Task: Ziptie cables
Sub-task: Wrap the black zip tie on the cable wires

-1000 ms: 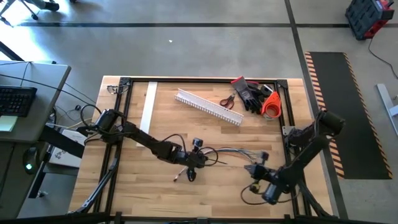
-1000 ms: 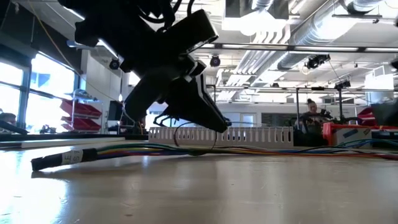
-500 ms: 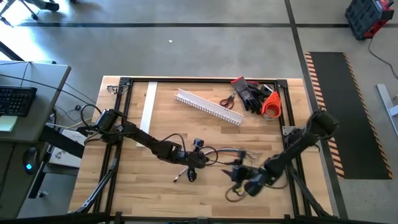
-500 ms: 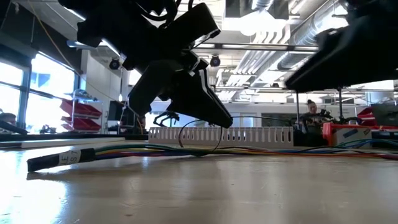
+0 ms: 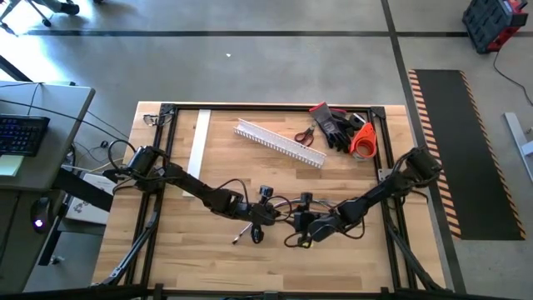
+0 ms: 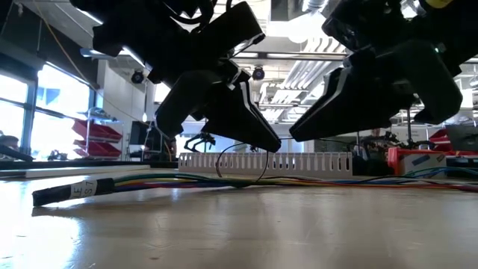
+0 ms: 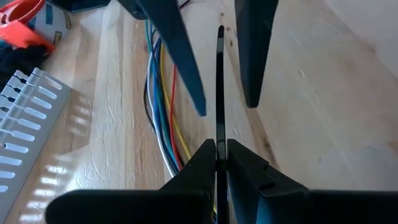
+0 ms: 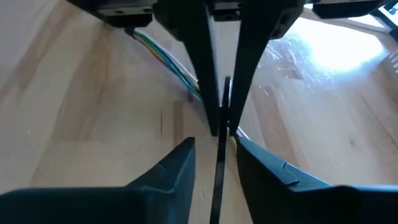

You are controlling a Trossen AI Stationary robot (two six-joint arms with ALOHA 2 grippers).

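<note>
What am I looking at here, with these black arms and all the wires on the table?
Two robot arms work at a wooden table. One picture looks down from above, one looks across the tabletop, and two come from cameras on the wrists. The left gripper is shut on a thin black zip tie, held above a bundle of coloured cables. The right gripper is open, facing it, its fingers either side of the tie's free end. Farther back lie a white toothed plastic duct, scissors and gloves.

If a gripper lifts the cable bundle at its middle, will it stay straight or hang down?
The cables would probably droop: they are thin wires lying slack along the table. The strands run loose beside each other, so they may splay.
</note>
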